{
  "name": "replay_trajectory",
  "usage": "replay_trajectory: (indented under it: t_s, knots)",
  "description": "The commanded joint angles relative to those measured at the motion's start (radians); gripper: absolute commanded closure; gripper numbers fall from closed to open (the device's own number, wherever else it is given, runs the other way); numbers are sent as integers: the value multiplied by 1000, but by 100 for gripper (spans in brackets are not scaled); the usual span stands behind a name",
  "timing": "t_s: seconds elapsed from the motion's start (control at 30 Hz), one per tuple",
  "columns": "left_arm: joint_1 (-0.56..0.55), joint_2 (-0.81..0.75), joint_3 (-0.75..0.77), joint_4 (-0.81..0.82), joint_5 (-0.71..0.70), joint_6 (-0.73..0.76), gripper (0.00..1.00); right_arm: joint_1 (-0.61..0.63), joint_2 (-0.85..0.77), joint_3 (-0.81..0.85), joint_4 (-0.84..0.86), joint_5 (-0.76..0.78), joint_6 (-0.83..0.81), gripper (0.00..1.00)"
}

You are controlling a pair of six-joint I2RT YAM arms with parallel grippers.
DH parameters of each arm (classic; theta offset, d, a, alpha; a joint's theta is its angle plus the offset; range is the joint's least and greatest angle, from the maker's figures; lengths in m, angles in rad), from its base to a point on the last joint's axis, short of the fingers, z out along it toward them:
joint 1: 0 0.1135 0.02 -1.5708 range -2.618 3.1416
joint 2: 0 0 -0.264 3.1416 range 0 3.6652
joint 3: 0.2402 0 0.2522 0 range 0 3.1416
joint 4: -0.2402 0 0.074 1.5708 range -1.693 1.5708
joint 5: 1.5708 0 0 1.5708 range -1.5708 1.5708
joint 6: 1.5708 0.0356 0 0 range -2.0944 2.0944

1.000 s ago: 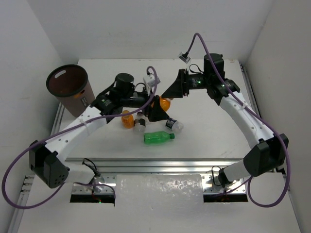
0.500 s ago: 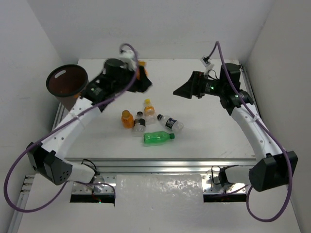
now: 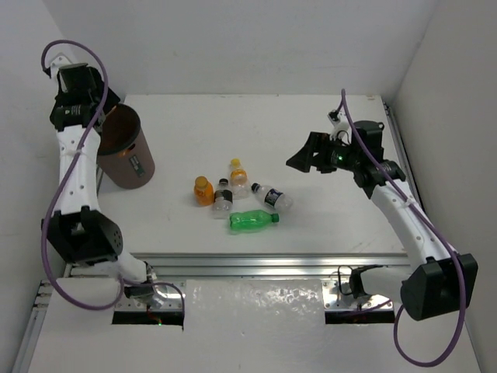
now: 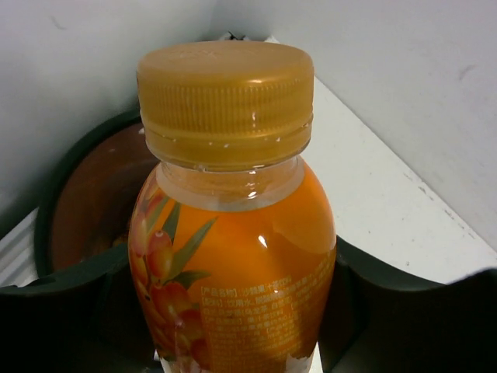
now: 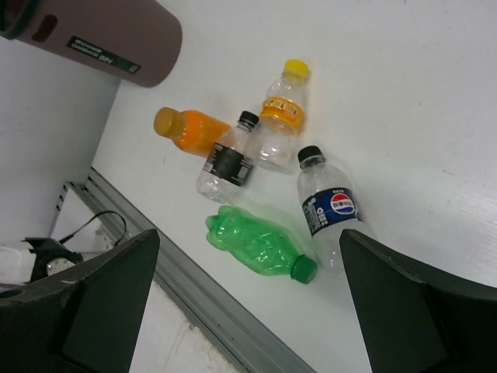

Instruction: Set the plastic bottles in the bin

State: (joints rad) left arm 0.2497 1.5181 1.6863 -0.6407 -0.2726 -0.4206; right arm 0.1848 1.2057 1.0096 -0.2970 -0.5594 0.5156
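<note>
One orange bottle point(image 4: 233, 233) stands cap-up, its long axis upright, pinched between the left gripper's point(image 4: 233, 326) fingers point(image 4: 54, 303); the bin's point(image 4: 78, 194) mouth lies just behind and below them. The bottle's base is cut off. Five more bottles point(image 3: 223, 200) lie on the table point(image 5: 427, 116) ahead of the right gripper's point(image 5: 248, 303) spread fingers.

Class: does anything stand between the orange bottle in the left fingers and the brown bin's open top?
Nothing visible does. The left fingers grip the orange-labelled plastic bottle with an orange cap, and the open mouth of the dark brown round bin lies directly beyond it.
</note>
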Motion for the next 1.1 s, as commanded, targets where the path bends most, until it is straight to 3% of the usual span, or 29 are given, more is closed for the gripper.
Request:
replay_trajectory:
  t_s: [0.0,0.03,0.13,0.17,0.4,0.67,0.77,0.83,0.9,1.0,1.07]
  knots:
    - [-1,119,79,-37,52,-4,59,5,14,-8,3,-13,-67,1]
    - [-1,125,82,-53,29,-20,39,16,35,1,-11,2,-113,1]
    - [-1,71,12,-7,4,-32,14,65,78,30,-82,131,-205,1]
    - [-1,56,-9,5,-7,-35,1,83,93,43,-88,165,-235,1]
    - [-4,-84,-30,-4,-22,8,0,294,397,161,-198,479,-433,2]
    - [-107,-281,-144,9,58,55,0,351,614,259,-271,556,-456,18]
    - [-130,-347,-252,41,143,63,0,351,632,209,-268,578,-447,33]
    - [-154,-381,-295,58,179,60,0,349,650,198,-264,592,-442,38]
    - [-220,-388,-346,79,225,59,0,334,657,190,-264,616,-415,56]
    - [-332,-384,-361,93,268,51,1,294,589,153,-237,717,-337,70]
    - [-412,-398,-362,128,334,43,1,266,476,109,-214,734,-284,73]
